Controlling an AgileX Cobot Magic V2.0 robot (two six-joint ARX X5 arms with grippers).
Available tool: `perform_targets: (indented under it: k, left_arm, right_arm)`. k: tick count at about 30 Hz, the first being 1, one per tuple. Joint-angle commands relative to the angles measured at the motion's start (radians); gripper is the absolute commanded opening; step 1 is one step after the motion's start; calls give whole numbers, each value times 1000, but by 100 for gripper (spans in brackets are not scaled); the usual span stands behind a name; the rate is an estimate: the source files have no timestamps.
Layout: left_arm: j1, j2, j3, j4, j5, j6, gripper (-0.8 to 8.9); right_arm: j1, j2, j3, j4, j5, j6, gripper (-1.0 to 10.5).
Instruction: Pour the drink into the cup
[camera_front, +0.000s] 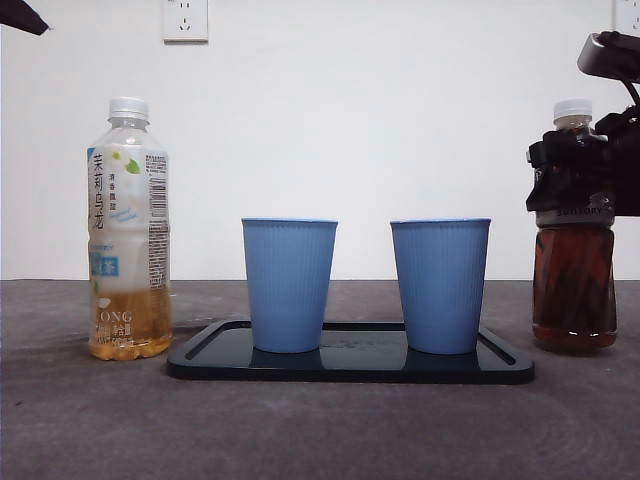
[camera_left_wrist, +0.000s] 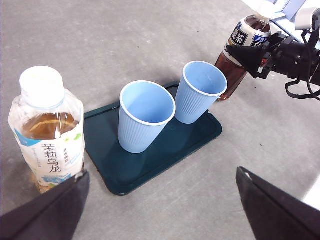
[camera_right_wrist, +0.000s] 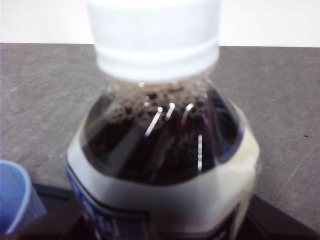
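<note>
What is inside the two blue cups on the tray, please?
From the left wrist view, both blue cups on the dark tray look empty: only bare blue inner walls show. The very bottom of each cup is partly hidden by its own rim and wall.

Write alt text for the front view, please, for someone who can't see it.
A black robot pincer grips a dark tea bottle standing right of a dark tray holding two empty-looking blue cups. A pale tea bottle stands left.
</note>
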Motion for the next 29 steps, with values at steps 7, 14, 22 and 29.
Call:
perform_targets:
  k: [7,14,22,29]
  left_arm:
    - [-4,6,6,9,-1,5,465]
    - [-4,6,6,8,-1,5,464]
    - [-4,6,6,8,-1,5,464]
    - [-4,13,-5,6,-2,6,463]
  right_arm:
    - [5,22,18,63,-14,4,207]
    - [5,24,18,61,-16,3,208]
    - [5,23,19,55,-10,3,456]
    - [5,-24,22,-43,-8,4,479]
